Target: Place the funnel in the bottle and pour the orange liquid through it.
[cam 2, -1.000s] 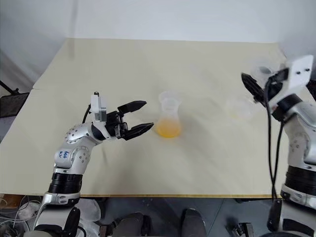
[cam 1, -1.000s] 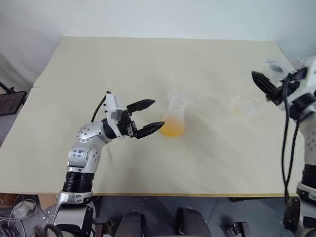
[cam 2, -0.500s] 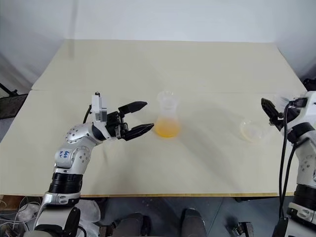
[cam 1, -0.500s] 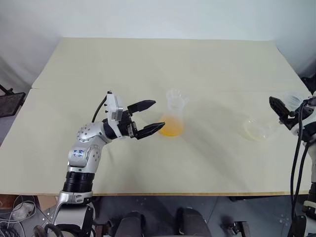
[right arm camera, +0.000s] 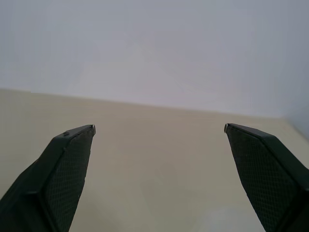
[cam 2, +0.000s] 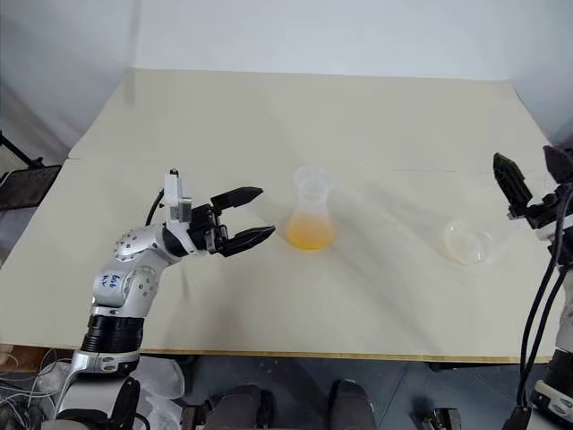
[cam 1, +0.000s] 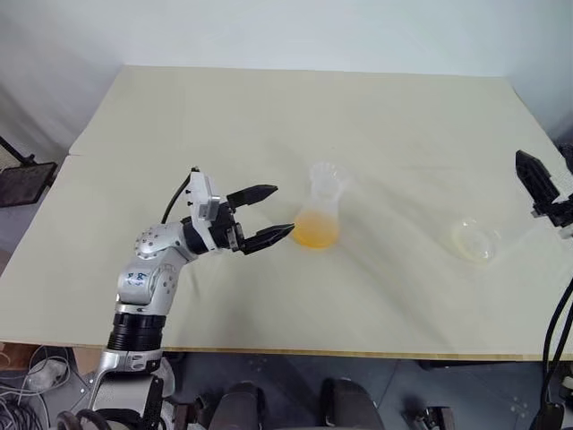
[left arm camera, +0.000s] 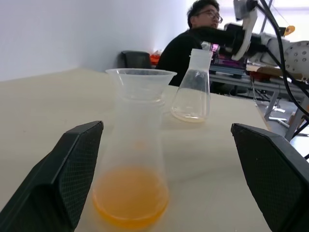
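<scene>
The right hand has let go of the empty flask and drawn back, released — the left hand hovers, fingers spread, beside the bottle.

We see the funnel in the bottle mid-table. The other flask stands well to its right.

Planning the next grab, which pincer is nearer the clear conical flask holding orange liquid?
Left. The left pincer sits open just beside the clear conical flask; the right pincer is at the table's far right edge.
</scene>
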`<state>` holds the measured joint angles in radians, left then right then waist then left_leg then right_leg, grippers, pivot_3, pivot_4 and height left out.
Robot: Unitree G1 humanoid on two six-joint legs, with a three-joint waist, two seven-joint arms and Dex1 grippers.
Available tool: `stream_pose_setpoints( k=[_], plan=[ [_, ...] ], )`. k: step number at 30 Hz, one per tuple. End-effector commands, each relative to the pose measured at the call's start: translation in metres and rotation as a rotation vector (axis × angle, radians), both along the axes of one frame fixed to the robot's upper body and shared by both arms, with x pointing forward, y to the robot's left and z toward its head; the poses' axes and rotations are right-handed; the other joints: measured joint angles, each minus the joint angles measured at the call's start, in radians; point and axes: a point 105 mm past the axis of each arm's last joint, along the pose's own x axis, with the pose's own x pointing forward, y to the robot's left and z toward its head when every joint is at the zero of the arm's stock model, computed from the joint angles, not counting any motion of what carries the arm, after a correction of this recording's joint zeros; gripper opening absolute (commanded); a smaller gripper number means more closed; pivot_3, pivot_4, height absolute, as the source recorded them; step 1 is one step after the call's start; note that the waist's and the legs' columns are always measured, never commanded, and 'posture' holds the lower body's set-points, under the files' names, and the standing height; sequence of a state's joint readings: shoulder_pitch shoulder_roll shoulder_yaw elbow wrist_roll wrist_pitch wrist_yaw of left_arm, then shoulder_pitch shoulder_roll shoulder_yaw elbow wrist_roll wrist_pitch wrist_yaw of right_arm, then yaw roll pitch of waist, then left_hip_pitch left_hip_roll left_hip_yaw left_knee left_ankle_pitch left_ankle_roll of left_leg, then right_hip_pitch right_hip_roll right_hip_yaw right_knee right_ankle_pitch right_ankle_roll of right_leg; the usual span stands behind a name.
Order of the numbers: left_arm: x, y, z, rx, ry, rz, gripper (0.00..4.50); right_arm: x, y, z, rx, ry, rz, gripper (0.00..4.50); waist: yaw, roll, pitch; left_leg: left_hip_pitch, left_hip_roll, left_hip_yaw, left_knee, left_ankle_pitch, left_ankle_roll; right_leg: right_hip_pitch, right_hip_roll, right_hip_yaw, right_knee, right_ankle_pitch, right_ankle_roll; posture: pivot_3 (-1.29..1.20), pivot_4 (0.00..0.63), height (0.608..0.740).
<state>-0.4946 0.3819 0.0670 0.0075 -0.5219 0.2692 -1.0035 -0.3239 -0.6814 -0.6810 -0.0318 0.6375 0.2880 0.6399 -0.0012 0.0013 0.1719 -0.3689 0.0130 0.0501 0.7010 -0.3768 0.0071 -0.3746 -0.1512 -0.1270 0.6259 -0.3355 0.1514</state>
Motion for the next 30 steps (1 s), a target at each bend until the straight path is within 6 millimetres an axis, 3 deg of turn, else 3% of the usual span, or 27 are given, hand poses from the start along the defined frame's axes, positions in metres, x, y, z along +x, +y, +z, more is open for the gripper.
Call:
stream_pose_setpoints(
  k=[1, 6, 9, 12, 17, 26, 30],
  plan=[
    [-0.001, 0.007, 0.014, -0.009, -0.049, 0.005, 4.5, -0.015, 0.003, 0.04, -0.068, -0.184, 0.02, 4.49, 0.0, 0.0, 0.0, 0.0, 0.0, 0.0, 0.0, 0.0, 0.0, 0.0, 0.0, 0.0, 0.0, 0.0, 0.0, 0.0, 0.15, 0.74],
    [0.004, 0.019, 0.014, 0.052, -0.06, 0.042, 4.5, -0.013, 0.031, 0.057, -0.164, -0.215, 0.166, 4.49, -0.002, 0.0, 0.0, 0.0, 0.001, 0.0, 0.0, 0.0, 0.0, 0.0, 0.0, 0.0, 0.0, 0.0, 0.0, 0.0, 0.15, 0.74],
    [0.005, 0.029, 0.012, 0.113, -0.069, 0.066, 4.5, -0.015, 0.059, 0.051, -0.255, -0.177, 0.324, 4.49, -0.002, 0.0, 0.0, 0.0, 0.001, 0.0, 0.0, 0.0, 0.0, 0.0, 0.0, 0.0, 0.0, 0.0, 0.0, 0.0, 0.15, 0.74],
    [0.002, 0.042, 0.005, 0.181, -0.072, 0.085, 4.5, -0.021, 0.086, 0.03, -0.333, -0.074, 0.502, 4.49, -0.001, 0.0, 0.0, 0.0, 0.001, 0.0, 0.0, 0.0, 0.0, 0.0, 0.0, -0.001, 0.0, 0.0, 0.0, 0.0, 0.15, 0.74],
    [-0.008, 0.076, -0.01, 0.255, -0.058, 0.16, 4.5, -0.049, 0.126, -0.03, -0.453, 0.15, 0.779, 4.49, 0.003, 0.0, 0.0, 0.0, 0.0, -0.002, -0.001, 0.0, 0.0, 0.0, 0.0, -0.002, 0.0, 0.0, 0.0, 0.0, 0.15, 0.74],
    [-0.02, 0.084, -0.031, 0.284, -0.077, 0.239, 4.5, -0.064, 0.125, -0.094, -0.49, 0.269, 0.784, 4.49, 0.013, 0.0, 0.0, 0.001, 0.0, -0.003, 0.001, 0.0, 0.0, 0.002, 0.0, -0.002, -0.001, 0.0, 0.0, 0.0, 0.15, 0.74],
    [-0.022, 0.083, -0.03, 0.272, -0.091, 0.254, 4.5, -0.062, 0.114, -0.105, -0.465, 0.286, 0.74, 4.49, 0.013, 0.0, 0.0, 0.001, 0.0, -0.003, 0.001, 0.0, 0.0, 0.002, 0.0, -0.001, -0.001, 0.0, 0.0, 0.0, 0.15, 0.74]
  ],
)
